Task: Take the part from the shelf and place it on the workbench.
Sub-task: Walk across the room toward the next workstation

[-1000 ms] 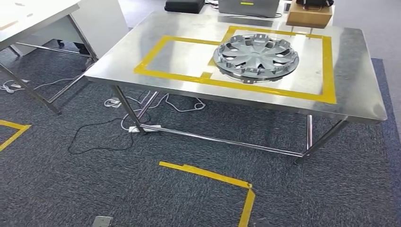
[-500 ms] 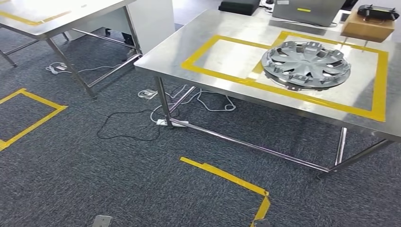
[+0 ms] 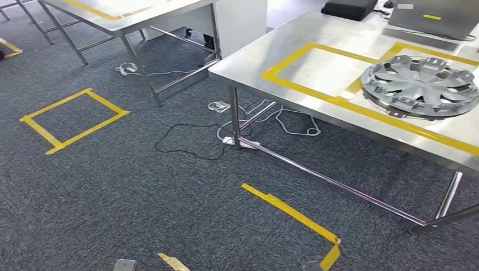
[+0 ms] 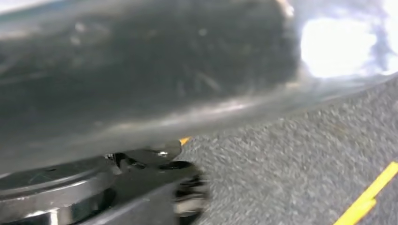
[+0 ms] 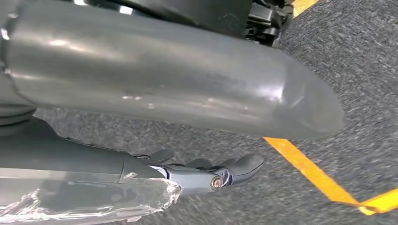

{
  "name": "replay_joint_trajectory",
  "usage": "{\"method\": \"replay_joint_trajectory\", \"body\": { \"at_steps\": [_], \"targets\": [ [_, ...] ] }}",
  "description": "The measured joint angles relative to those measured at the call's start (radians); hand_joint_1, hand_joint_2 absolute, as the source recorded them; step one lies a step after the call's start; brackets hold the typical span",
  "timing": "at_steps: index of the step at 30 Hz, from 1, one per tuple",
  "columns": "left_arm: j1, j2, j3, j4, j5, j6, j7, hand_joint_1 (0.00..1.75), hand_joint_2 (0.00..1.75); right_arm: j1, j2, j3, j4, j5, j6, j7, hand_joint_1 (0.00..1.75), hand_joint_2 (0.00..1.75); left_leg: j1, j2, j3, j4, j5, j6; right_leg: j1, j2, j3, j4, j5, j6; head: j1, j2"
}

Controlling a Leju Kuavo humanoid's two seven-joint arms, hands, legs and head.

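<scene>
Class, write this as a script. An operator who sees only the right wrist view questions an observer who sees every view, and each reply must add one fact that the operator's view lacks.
Operator: My right hand holds nothing, and its fingers are over grey carpet. Where is the part?
Observer: The head view shows a round silver plastic hubcap lying flat on the shiny steel workbench.
Operator: Is it inside any marking?
Observer: Yes, it sits within the yellow tape outline on the bench top.
</scene>
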Motion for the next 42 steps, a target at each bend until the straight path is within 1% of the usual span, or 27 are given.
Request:
{"method": "replay_joint_trajectory", "body": {
  "at_steps": [2, 3, 5, 7, 9, 11, 12, 13, 14, 16, 18, 20, 21, 23, 24, 25, 27, 28, 29, 31, 33, 34, 36, 38, 40, 41, 42],
  "targets": [
    [-0.004, 0.0, 0.0, 0.0, -0.002, 0.001, 0.0, 0.0, 0.0, -0.001, 0.0, -0.003, 0.0, 0.004, -0.002, 0.001, 0.0, 0.0, -0.007, 0.034, 0.057, -0.103, 0.025, 0.014, 0.006, -0.02, 0.002, 0.002, -0.004, 0.008, 0.001, 0.0],
    [-0.005, -0.001, 0.0, 0.0, -0.003, 0.002, 0.0, 0.0, 0.0, -0.002, 0.0, -0.004, 0.0, 0.007, -0.003, 0.001, 0.0, 0.0, -0.01, 0.04, 0.063, -0.119, 0.024, 0.022, 0.008, -0.029, 0.003, 0.003, -0.006, 0.013, 0.002, 0.0],
    [-0.002, -0.001, 0.0, 0.0, -0.006, 0.003, 0.0, 0.0, 0.0, -0.006, 0.0, -0.007, 0.0, 0.011, -0.005, 0.002, 0.0, 0.0, -0.012, 0.02, 0.059, -0.124, 0.028, 0.038, 0.006, -0.041, 0.004, 0.003, -0.008, 0.023, 0.002, 0.0],
    [-0.001, -0.002, 0.0, 0.0, -0.007, 0.004, 0.001, 0.0, 0.0, -0.008, 0.001, -0.011, 0.0, 0.015, -0.005, 0.002, 0.0, 0.0, -0.009, 0.0, 0.057, -0.13, 0.037, 0.052, 0.002, -0.006, -0.01, 0.032, -0.034, 0.034, 0.006, 0.0],
    [-0.004, -0.003, 0.0, 0.0, -0.008, 0.004, 0.001, 0.0, 0.0, -0.007, 0.001, -0.015, 0.0, 0.016, -0.006, 0.002, 0.0, 0.0, -0.007, -0.022, 0.051, -0.132, 0.043, 0.061, -0.002, 0.053, -0.06, 0.142, -0.099, 0.04, 0.012, 0.0],
    [-0.005, -0.004, 0.0, 0.0, -0.008, 0.004, 0.001, 0.0, 0.0, -0.003, 0.001, -0.019, 0.0, 0.016, -0.006, 0.003, 0.0, 0.0, -0.009, -0.048, 0.045, -0.131, 0.046, 0.065, -0.003, 0.077, -0.121, 0.271, -0.151, 0.041, 0.013, 0.0],
    [-0.004, -0.004, 0.0, 0.0, -0.008, 0.004, 0.001, 0.0, 0.0, -0.002, 0.001, -0.021, 0.0, 0.016, -0.006, 0.003, 0.0, 0.0, -0.01, -0.061, 0.043, -0.13, 0.048, 0.064, -0.003, 0.08, -0.134, 0.296, -0.151, 0.04, 0.013, 0.0],
    [-0.002, -0.004, 0.0, 0.0, -0.009, 0.004, 0.001, 0.0, 0.0, -0.001, 0.001, -0.022, 0.0, 0.017, -0.007, 0.003, 0.0, 0.0, -0.01, -0.076, 0.043, -0.129, 0.049, 0.063, -0.003, 0.082, -0.128, 0.277, -0.128, 0.038, 0.013, 0.0],
    [-0.002, -0.004, 0.0, 0.0, -0.009, 0.005, 0.001, 0.0, 0.0, -0.001, 0.001, -0.022, 0.0, 0.018, -0.007, 0.003, 0.0, 0.0, -0.011, -0.09, 0.043, -0.128, 0.05, 0.062, -0.003, 0.089, -0.102, 0.22, -0.088, 0.036, 0.013, 0.0],
    [-0.004, -0.006, 0.0, 0.0, -0.01, 0.006, 0.001, 0.0, 0.0, -0.001, 0.0, -0.023, 0.0, 0.018, -0.007, 0.003, 0.0, 0.0, -0.011, -0.117, 0.041, -0.124, 0.052, 0.057, -0.006, 0.135, -0.039, 0.079, -0.023, 0.03, 0.013, 0.0],
    [-0.006, -0.009, 0.0, -0.001, -0.013, 0.007, 0.001, 0.0, 0.0, -0.001, 0.0, -0.027, 0.001, 0.02, -0.007, 0.002, 0.0, 0.0, -0.01, -0.14, 0.032, -0.121, 0.056, 0.047, -0.008, 0.17, -0.01, 0.016, -0.009, 0.026, 0.013, 0.0],
    [-0.005, -0.01, 0.0, -0.001, -0.015, 0.008, 0.001, 0.0, 0.0, -0.002, 0.001, -0.031, 0.001, 0.023, -0.008, 0.003, 0.0, 0.0, -0.007, -0.161, 0.022, -0.121, 0.064, 0.033, -0.007, 0.156, -0.006, 0.011, -0.006, 0.02, 0.013, 0.0],
    [-0.003, -0.011, 0.0, -0.001, -0.016, 0.008, 0.001, 0.0, 0.0, -0.002, 0.001, -0.032, 0.001, 0.025, -0.008, 0.003, 0.0, 0.0, -0.007, -0.153, 0.018, -0.117, 0.061, 0.027, -0.008, 0.143, -0.003, 0.008, -0.002, 0.014, 0.012, 0.0],
    [-0.003, -0.011, 0.0, -0.001, -0.017, 0.008, 0.001, 0.0, 0.0, -0.001, 0.002, -0.036, 0.001, 0.029, -0.008, 0.002, 0.0, 0.0, -0.009, -0.103, -0.01, -0.06, 0.022, 0.018, -0.01, 0.113, -0.002, 0.001, 0.005, 0.004, 0.004, 0.0],
    [-0.004, -0.012, 0.0, -0.001, -0.018, 0.008, 0.001, 0.0, 0.0, 0.0, 0.002, -0.038, 0.001, 0.029, -0.008, 0.002, 0.0, 0.0, -0.009, -0.07, -0.036, -0.001, -0.012, 0.014, -0.009, 0.096, -0.002, 0.0, 0.005, 0.001, 0.001, 0.0],
    [-0.007, -0.012, 0.0, -0.001, -0.018, 0.008, 0.002, 0.0, 0.0, 0.002, 0.002, -0.04, 0.001, 0.03, -0.008, 0.002, 0.0, 0.0, -0.007, -0.052, -0.069, 0.07, -0.047, 0.01, -0.008, 0.079, -0.002, 0.0, 0.005, -0.001, -0.003, 0.0],
    [-0.006, -0.012, 0.0, -0.001, -0.018, 0.008, 0.002, 0.0, 0.0, 0.003, 0.002, -0.044, 0.001, 0.03, -0.008, 0.003, 0.0, 0.0, -0.003, -0.039, -0.111, 0.167, -0.079, 0.005, -0.005, 0.046, -0.004, 0.0, 0.004, -0.002, -0.003, 0.0],
    [-0.004, -0.011, 0.0, -0.001, -0.018, 0.008, 0.002, 0.0, 0.0, 0.002, 0.002, -0.045, 0.001, 0.03, -0.008, 0.003, 0.0, 0.0, -0.002, -0.036, -0.105, 0.162, -0.067, 0.004, -0.005, 0.032, -0.004, 0.001, 0.003, -0.001, -0.003, 0.0],
    [-0.003, -0.011, 0.0, -0.001, -0.018, 0.008, 0.002, 0.0, 0.0, 0.001, 0.002, -0.046, 0.001, 0.03, -0.008, 0.003, 0.0, 0.0, -0.001, -0.031, -0.077, 0.116, -0.039, 0.005, -0.005, 0.019, -0.003, 0.001, 0.003, -0.001, -0.003, 0.0],
    [-0.003, -0.011, 0.0, -0.002, -0.018, 0.008, 0.002, 0.0, 0.0, -0.001, 0.002, -0.046, 0.001, 0.03, -0.008, 0.002, 0.0, 0.0, -0.006, 0.012, 0.006, -0.028, 0.018, 0.012, -0.001, -0.004, 0.001, 0.001, -0.002, 0.004, -0.004, 0.0],
    [-0.007, -0.011, 0.0, -0.003, -0.018, 0.008, 0.002, 0.0, 0.0, -0.002, 0.002, -0.047, 0.001, 0.03, -0.008, 0.002, 0.0, 0.0, -0.013, 0.048, 0.052, -0.112, 0.037, 0.026, 0.005, -0.023, 0.003, 0.003, -0.007, 0.013, -0.002, 0.0],
    [-0.007, -0.012, 0.0, -0.003, -0.018, 0.008, 0.002, 0.0, 0.0, -0.002, 0.002, -0.047, 0.001, 0.03, -0.008, 0.002, 0.0, 0.0, -0.017, 0.049, 0.053, -0.121, 0.033, 0.033, 0.007, -0.032, 0.005, 0.002, -0.009, 0.017, -0.001, 0.0],
    [-0.005, -0.012, 0.0, -0.003, -0.018, 0.008, 0.002, 0.0, 0.0, -0.005, 0.002, -0.047, 0.001, 0.03, -0.008, 0.002, 0.0, 0.0, -0.016, 0.024, 0.051, -0.125, 0.039, 0.046, 0.005, -0.042, 0.011, 0.003, -0.014, 0.028, 0.0, 0.0],
    [-0.004, -0.012, 0.0, -0.003, -0.018, 0.008, 0.002, 0.0, 0.0, -0.006, 0.002, -0.047, 0.001, 0.03, -0.008, 0.002, 0.0, 0.0, -0.011, 0.001, 0.05, -0.131, 0.047, 0.059, 0.001, 0.002, -0.008, 0.048, -0.049, 0.038, 0.005, 0.0],
    [-0.007, -0.013, 0.0, -0.004, -0.018, 0.008, 0.002, 0.0, 0.0, -0.004, 0.002, -0.047, 0.001, 0.03, -0.008, 0.002, 0.0, 0.0, -0.01, -0.025, 0.046, -0.132, 0.051, 0.068, -0.001, 0.062, -0.071, 0.18, -0.116, 0.042, 0.011, 0.0],
    [-0.007, -0.013, 0.0, -0.004, -0.018, 0.008, 0.002, 0.0, 0.0, -0.002, 0.002, -0.047, 0.001, 0.03, -0.008, 0.002, 0.0, 0.0, -0.011, -0.039, 0.044, -0.132, 0.052, 0.07, -0.001, 0.074, -0.107, 0.252, -0.143, 0.043, 0.012, 0.0],
    [-0.006, -0.013, 0.0, -0.004, -0.018, 0.008, 0.002, 0.0, 0.0, 0.0, 0.002, -0.047, 0.001, 0.03, -0.008, 0.003, 0.0, 0.0, -0.012, -0.053, 0.043, -0.131, 0.053, 0.071, -0.001, 0.079, -0.134, 0.3, -0.153, 0.043, 0.012, 0.0]
  ]
}}
